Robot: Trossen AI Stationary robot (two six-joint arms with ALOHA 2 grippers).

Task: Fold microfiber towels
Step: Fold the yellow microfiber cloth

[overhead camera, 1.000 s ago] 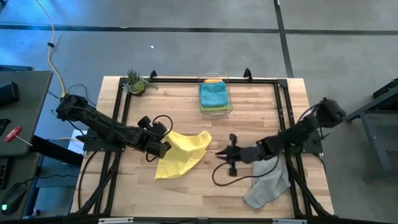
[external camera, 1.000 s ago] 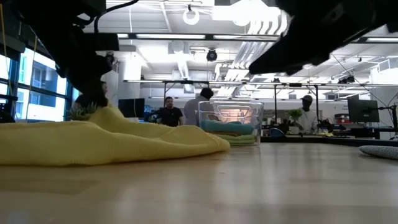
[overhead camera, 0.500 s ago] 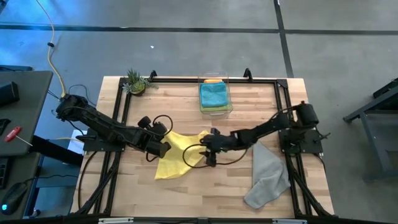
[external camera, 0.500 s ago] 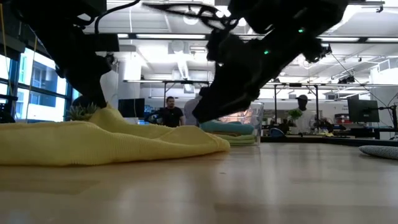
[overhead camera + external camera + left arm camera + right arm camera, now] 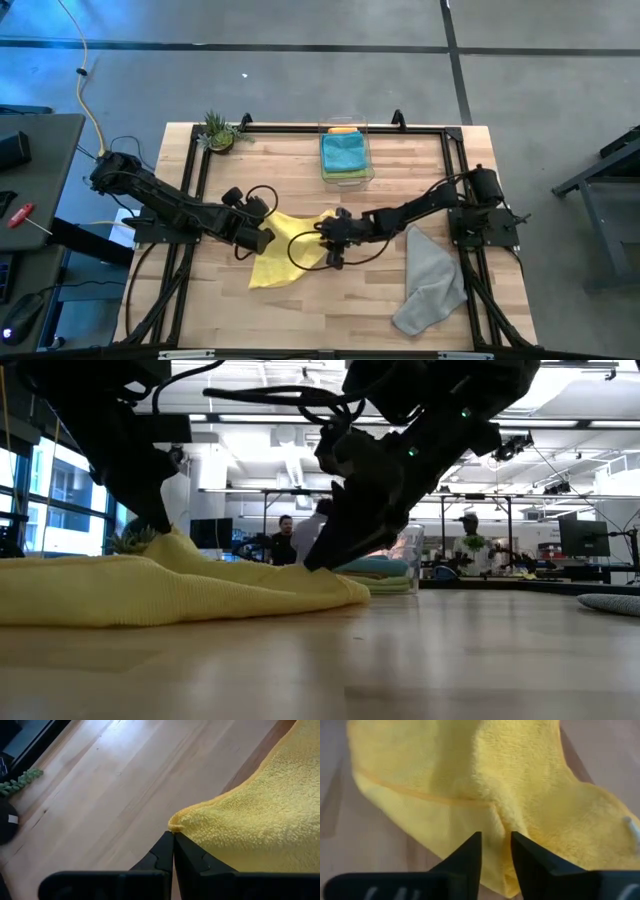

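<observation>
Item one, the yellow towel (image 5: pixel 285 250): you have it lying rumpled on the wooden table (image 5: pixel 300 170) left of centre, its near point reaching toward the front edge and its far right corner lifted toward the middle.

Item two, your left gripper (image 5: pixel 173 840): fingers pressed together, pinching the towel's left corner, which pokes out just past the tips in the left wrist view. Bare wood lies open beyond that corner.

Item three, your right gripper (image 5: pixel 495 845): reached across from the right side to the towel's right corner, its fingers a little apart with a ridge of yellow pile standing between them. You cannot tell whether they clamp it.

Item four, the grey towel (image 5: pixel 432 282): loosely heaped near the front right corner, well apart from the yellow one, with clear board between.

Item five, the clear plastic bin (image 5: pixel 346 155): at the back edge, centre, holding the teal towel (image 5: pixel 344 152) on top, orange (image 5: pixel 342 130) showing behind it and lime green (image 5: pixel 350 176) at the near rim.

Item six, a small potted plant (image 5: pixel 219 132): back left corner.
</observation>
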